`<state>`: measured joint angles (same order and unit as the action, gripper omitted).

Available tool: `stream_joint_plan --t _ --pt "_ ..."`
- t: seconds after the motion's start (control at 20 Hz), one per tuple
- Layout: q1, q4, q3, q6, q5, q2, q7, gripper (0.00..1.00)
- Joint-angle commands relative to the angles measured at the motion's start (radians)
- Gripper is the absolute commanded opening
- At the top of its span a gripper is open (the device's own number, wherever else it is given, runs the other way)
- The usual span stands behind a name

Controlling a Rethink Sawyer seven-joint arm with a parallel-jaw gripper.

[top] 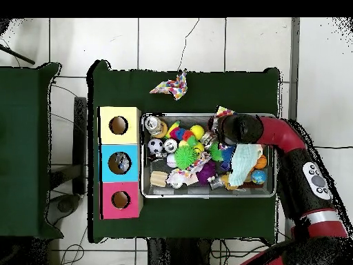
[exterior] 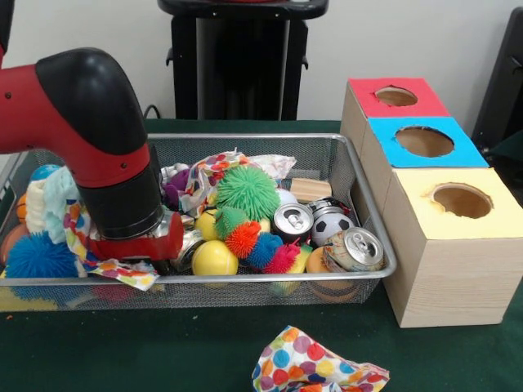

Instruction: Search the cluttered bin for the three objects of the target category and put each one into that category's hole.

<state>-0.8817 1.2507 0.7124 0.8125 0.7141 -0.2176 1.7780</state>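
The arm is coloured red and black, the bin is silver wire mesh, and the table is covered in dark green. The three boxes are topped in red, blue and yellow over pale wood sides. In the bin are seen a green spiky ball, a yellow ball, a black-and-white football, silver cans and a blue spiky ball at the bin's end, while a white cloth with many-coloured dots lies by the table's edge.
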Motion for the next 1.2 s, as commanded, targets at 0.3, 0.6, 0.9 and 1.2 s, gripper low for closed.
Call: stream_joint_plan --t 0.3,0.6,0.9,1.2 --pt "-0.022 -0.101 -0.002 0.138 0.022 0.008 -0.439 0.0" --pt "-0.028 -0.113 -0.008 0.147 0.012 0.012 -0.468 0.0" --pt "-0.034 -0.182 -0.014 0.242 0.005 0.012 -0.542 0.0" --pt "-0.045 -0.206 -0.024 0.26 0.007 0.015 -0.546 0.0"
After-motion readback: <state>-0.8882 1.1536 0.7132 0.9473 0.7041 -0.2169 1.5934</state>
